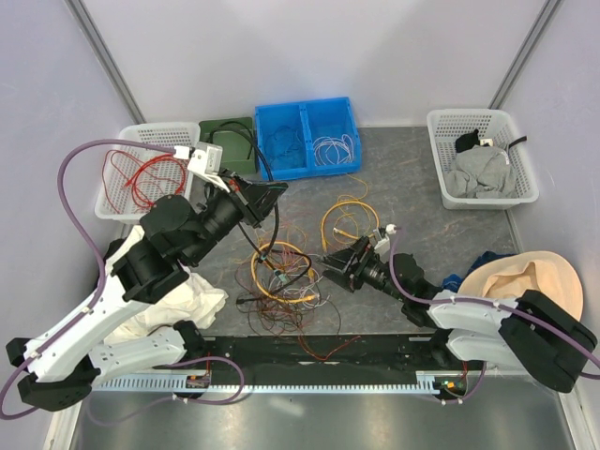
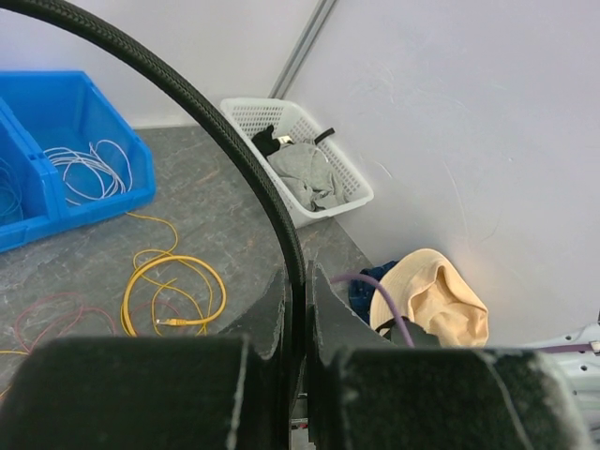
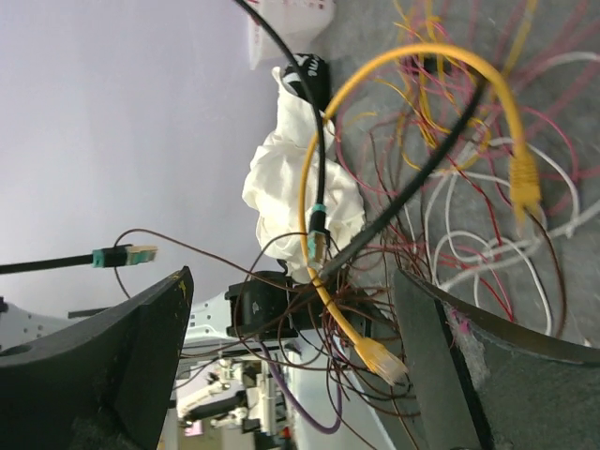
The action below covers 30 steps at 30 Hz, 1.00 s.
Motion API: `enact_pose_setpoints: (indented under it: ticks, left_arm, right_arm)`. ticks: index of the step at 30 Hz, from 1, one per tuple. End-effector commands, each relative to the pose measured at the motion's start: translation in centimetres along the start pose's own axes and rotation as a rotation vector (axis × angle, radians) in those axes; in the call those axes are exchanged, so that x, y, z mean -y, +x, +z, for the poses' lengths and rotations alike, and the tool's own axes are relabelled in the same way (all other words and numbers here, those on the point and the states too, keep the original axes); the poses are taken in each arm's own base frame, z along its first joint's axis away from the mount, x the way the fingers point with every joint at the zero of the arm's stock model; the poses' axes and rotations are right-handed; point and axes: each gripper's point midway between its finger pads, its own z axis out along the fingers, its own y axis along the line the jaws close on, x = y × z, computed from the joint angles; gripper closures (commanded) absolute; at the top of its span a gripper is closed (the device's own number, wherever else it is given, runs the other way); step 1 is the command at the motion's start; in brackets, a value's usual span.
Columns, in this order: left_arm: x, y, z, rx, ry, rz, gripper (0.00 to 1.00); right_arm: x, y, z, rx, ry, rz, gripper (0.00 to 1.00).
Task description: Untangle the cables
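The cables (image 1: 281, 277) lie as a tangled heap of yellow-orange loops and fine red, brown and white strands in the middle of the table. My left gripper (image 1: 269, 195) hangs above the heap's far-left side, shut on the thick black cable (image 2: 236, 148). That cable runs up between its closed fingers (image 2: 330, 309). My right gripper (image 1: 334, 262) sits at the heap's right edge, low and open. In the right wrist view a yellow cable end with its plug (image 3: 380, 358) and thin brown strands hang between its spread fingers (image 3: 436, 366), untouched. A separate yellow loop (image 1: 325, 225) lies just behind.
A blue bin (image 1: 307, 112) with white wire and a dark green tray (image 1: 217, 131) stand at the back. A white basket (image 1: 141, 131) with red wires is far left, and another (image 1: 481, 117) with grey cloth is far right. A white cloth (image 1: 192, 305) and a tan hat (image 1: 525, 281) flank the heap.
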Motion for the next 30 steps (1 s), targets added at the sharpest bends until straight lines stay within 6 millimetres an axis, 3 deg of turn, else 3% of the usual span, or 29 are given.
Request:
enact_pose_setpoints:
  ticks: [1, 7, 9, 10, 16, 25, 28, 29, 30]
  left_arm:
    - [0.6, -2.4, -0.8, 0.100, 0.031, -0.011, 0.98]
    - [0.4, -2.3, -0.9, 0.107, 0.030, -0.008, 0.98]
    - [0.6, -2.3, -1.0, 0.107, 0.037, -0.009, 0.98]
    - [0.6, -2.4, -1.0, 0.107, 0.041, -0.009, 0.98]
    - [1.0, -2.5, -1.3, 0.105, 0.060, -0.009, 0.98]
    - [0.8, -1.8, -1.7, 0.090, 0.070, -0.028, 0.98]
    - [0.7, -1.5, -2.0, 0.083, 0.070, -0.035, 0.98]
    - [0.7, -1.3, -2.1, 0.079, 0.071, -0.036, 0.98]
    - [0.6, -1.3, -2.2, 0.078, 0.067, -0.040, 0.98]
  right_arm:
    - [-3.5, -0.3, -0.6, 0.019, -0.127, 0.092, 0.06]
    - [-2.4, -0.2, 0.4, 0.021, -0.067, 0.075, 0.07]
    - [-2.7, 0.4, 0.8, -0.006, -0.089, 0.085, 0.07]
    - [-1.7, 0.9, 1.3, -0.020, -0.060, 0.096, 0.07]
    - [-0.3, 3.0, 2.9, -0.068, -0.019, 0.103, 0.09]
    - [-0.4, 1.8, 6.6, -0.001, -0.074, 0.098, 0.13]
    - [-0.6, 1.4, 7.6, 0.020, -0.110, 0.098, 0.34]
    - [-1.5, 1.0, 7.8, 0.035, -0.147, 0.097, 0.58]
    - [-1.6, 0.9, 7.8, 0.036, -0.153, 0.094, 0.70]
